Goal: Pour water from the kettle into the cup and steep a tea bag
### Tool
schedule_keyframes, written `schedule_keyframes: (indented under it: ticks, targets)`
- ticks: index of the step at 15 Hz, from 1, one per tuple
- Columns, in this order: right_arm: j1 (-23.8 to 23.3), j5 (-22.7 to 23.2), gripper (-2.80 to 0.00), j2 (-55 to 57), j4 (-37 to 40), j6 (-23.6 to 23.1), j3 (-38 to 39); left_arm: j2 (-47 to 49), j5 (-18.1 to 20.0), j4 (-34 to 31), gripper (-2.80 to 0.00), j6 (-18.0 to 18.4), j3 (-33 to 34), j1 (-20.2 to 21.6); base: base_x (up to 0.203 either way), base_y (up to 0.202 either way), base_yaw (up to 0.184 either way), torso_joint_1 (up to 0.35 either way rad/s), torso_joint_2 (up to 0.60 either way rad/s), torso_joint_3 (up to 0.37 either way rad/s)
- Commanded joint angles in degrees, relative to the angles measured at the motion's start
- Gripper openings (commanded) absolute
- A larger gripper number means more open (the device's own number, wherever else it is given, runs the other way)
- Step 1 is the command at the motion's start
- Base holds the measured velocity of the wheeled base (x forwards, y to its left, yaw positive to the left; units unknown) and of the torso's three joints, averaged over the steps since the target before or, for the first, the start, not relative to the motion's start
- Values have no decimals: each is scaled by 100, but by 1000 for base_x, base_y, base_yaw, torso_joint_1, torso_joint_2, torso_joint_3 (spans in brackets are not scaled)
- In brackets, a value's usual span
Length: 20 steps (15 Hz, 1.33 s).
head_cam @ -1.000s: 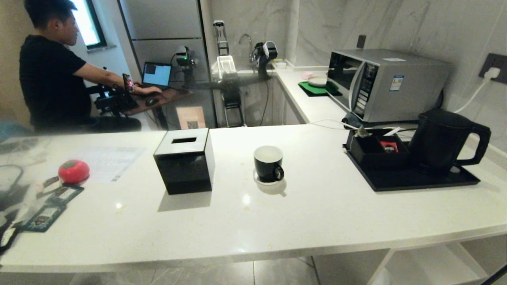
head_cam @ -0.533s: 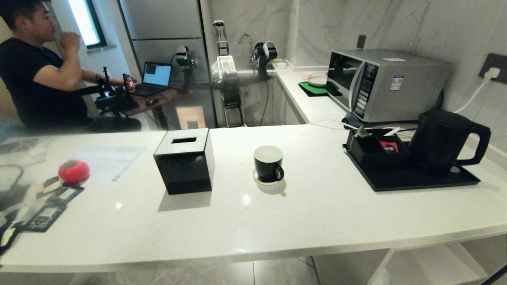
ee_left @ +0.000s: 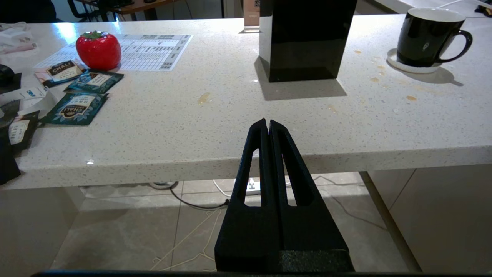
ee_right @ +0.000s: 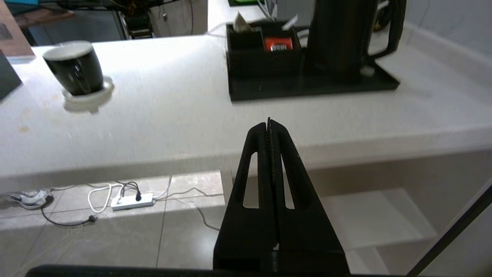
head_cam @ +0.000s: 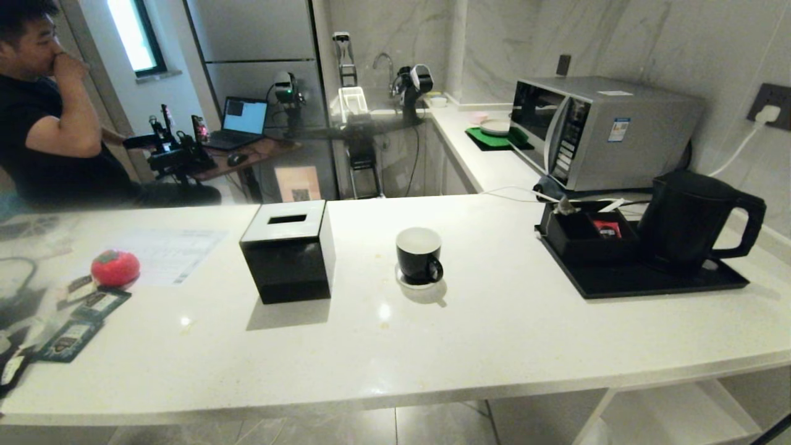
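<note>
The tall black kettle stands on a black tray at the counter's right end. The black cup, white inside, sits upright on its small white saucer mid-counter. A pale pyramid tea bag rests at the far corner of the black organiser box on the tray. My left gripper and right gripper are both shut and empty. They hang low in front of the counter's front edge, outside the head view.
A black cube tissue box stands left of the cup. A red tomato-shaped object, a printed sheet and flat dark sachets lie at the left end. A microwave is behind the tray. A person sits beyond the counter.
The person has leaned back to the left and raised a hand to the face. Nothing on the counter has moved.
</note>
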State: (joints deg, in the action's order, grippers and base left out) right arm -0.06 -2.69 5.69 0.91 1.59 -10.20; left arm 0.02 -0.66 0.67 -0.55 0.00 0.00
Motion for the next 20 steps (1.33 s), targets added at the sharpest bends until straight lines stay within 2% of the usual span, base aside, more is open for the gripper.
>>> schedule_keyframes:
  ticks: [1, 4, 10, 13, 16, 20]
  targets:
    - [88, -44, -280, 1214, -58, 4, -717, -2, -4, 3, -280, -7, 0, 0, 0, 0, 0, 0, 0, 0]
    - [156, -132, -280, 2916, -380, 96, -1733, -2, -4, 3, -280, -7, 0, 0, 0, 0, 0, 0, 0, 0]
    - [41, -167, -280, 6909, -1816, 163, -3846, -2, -4, 3, -280, -7, 0, 0, 0, 0, 0, 0, 0, 0]
    - [-54, -167, -280, 8564, -2381, 171, -5021, -2, -4, 3, -280, -7, 0, 0, 0, 0, 0, 0, 0, 0]
    - [-130, -157, -280, 9663, -2642, 183, -5973, -2, -4, 3, -280, -2, 0, 0, 0, 0, 0, 0, 0, 0]
    - [-184, -140, -280, 10597, -2675, 199, -6734, -2, -4, 3, -280, -7, 0, 0, 0, 0, 0, 0, 0, 0]
